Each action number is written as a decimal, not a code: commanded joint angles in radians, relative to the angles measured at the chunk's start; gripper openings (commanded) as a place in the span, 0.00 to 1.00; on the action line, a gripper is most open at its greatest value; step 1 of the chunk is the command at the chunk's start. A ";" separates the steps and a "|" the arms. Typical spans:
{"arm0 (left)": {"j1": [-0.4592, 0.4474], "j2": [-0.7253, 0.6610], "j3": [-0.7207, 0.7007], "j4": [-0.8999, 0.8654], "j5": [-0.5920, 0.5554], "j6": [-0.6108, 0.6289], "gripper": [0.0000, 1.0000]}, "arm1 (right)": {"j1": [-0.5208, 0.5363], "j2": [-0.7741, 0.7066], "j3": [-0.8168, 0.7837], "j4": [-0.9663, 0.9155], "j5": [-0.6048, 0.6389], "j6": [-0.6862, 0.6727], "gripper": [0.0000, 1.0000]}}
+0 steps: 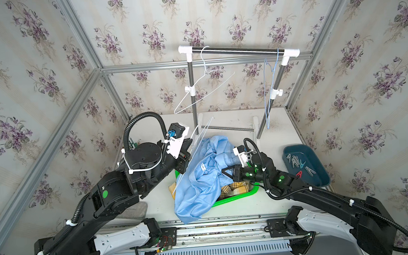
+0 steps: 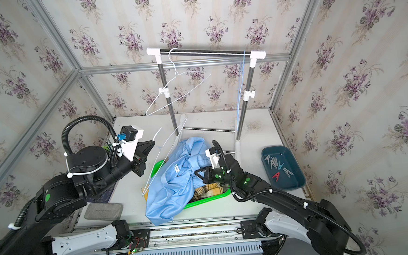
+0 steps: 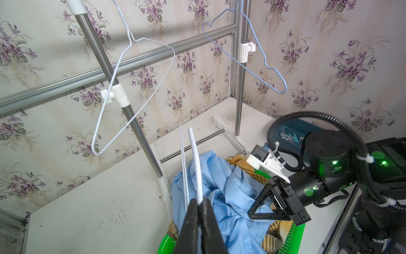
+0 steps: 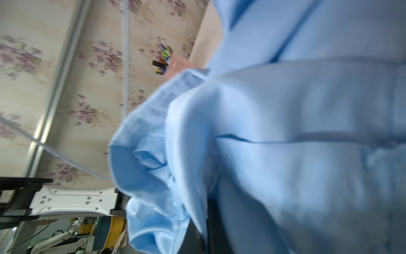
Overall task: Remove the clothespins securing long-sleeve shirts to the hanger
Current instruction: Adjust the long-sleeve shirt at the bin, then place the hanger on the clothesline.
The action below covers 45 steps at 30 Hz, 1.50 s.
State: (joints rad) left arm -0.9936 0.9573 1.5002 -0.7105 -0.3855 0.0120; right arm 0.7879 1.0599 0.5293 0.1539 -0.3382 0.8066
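Flowered wallpaper closed in the white tabletop (image 1: 161, 204). Nearest, the blue shirt (image 1: 197, 189) spilled over a green basket (image 1: 238, 196), on top of a yellow plaid shirt (image 1: 233, 189). The right gripper (image 1: 225, 172) had its fingers nearly closed, apparently nipping a fold of blue cloth. The left gripper (image 3: 198, 202) was clamped on a white hanger (image 3: 194, 154) rising from the shirt. Freeing it likely called for a firm left grip and a slow pull. No pin showed on the cloth. The clothespins (image 1: 296, 162) lay farther off in a blue tray (image 1: 319, 172), before the rack (image 1: 237, 50).

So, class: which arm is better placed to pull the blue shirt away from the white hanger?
Right: the right tool grips the blue shirt, while the left tool is occupied, clamped on the white hanger.
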 commanded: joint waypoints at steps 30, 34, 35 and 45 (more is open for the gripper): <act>0.044 0.549 0.486 0.010 -0.214 -0.350 0.00 | 0.396 0.055 0.385 -0.196 0.583 -0.209 0.88; 0.044 0.546 0.486 0.011 -0.214 -0.367 0.00 | 0.399 0.095 0.393 -0.216 0.651 -0.187 0.82; 0.044 0.542 0.482 0.011 -0.217 -0.369 0.00 | 0.399 0.101 0.396 -0.222 0.665 -0.187 0.81; 0.046 0.543 0.479 0.011 -0.216 -0.367 0.00 | 0.399 0.097 0.395 -0.247 0.675 -0.177 0.33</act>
State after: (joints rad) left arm -0.9497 1.5005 1.9774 -0.7200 -0.5812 -0.3309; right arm 1.1854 1.1656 0.9249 -0.0799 0.3195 0.6098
